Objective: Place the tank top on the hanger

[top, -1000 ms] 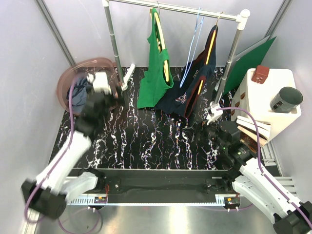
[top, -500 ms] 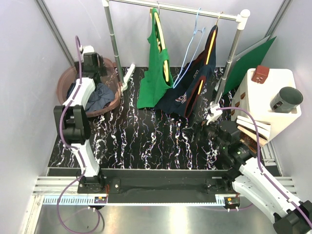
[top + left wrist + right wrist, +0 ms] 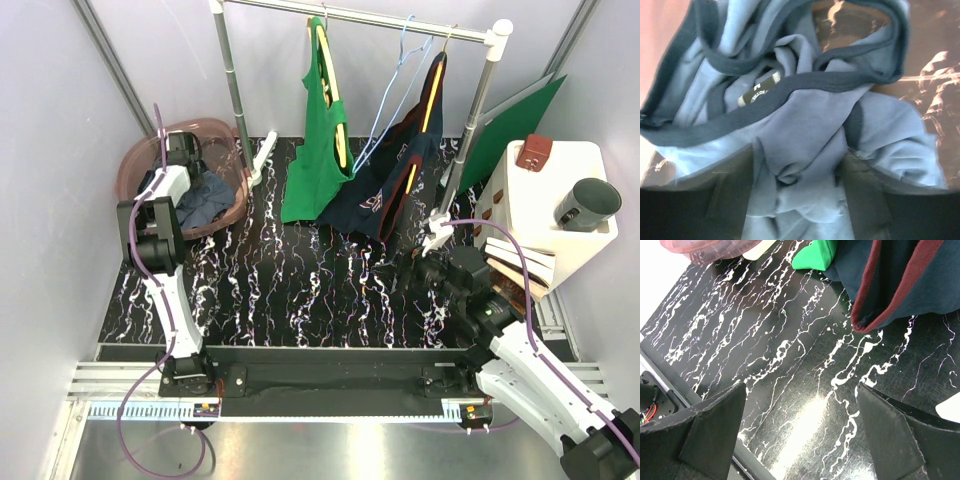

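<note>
The slate-blue tank top [image 3: 207,195] lies crumpled in the pink basket [image 3: 135,165] at the far left. My left gripper [image 3: 192,178] reaches down into the basket. In the left wrist view its dark fingers [image 3: 732,195] sit on either side of a bunched fold of the tank top [image 3: 805,115], and the left gripper [image 3: 795,195] is still closing on the fabric. The thin light-blue hanger [image 3: 388,105] hangs bare on the rail between two clothed hangers. My right gripper [image 3: 425,262] hovers open over the marbled tabletop [image 3: 805,370] with nothing between its fingers [image 3: 710,430].
A bright green top [image 3: 320,140] and a dark navy top [image 3: 400,170] hang on yellow hangers on the rail [image 3: 350,14]. A white box [image 3: 555,200] with a dark cup and a green board [image 3: 510,130] stand at the right. The rail's posts [image 3: 235,90] stand on the table.
My left arm has swung up to the basket, dropped its gripper into it and started closing its jaws on the tank top. The right arm has stayed put.
</note>
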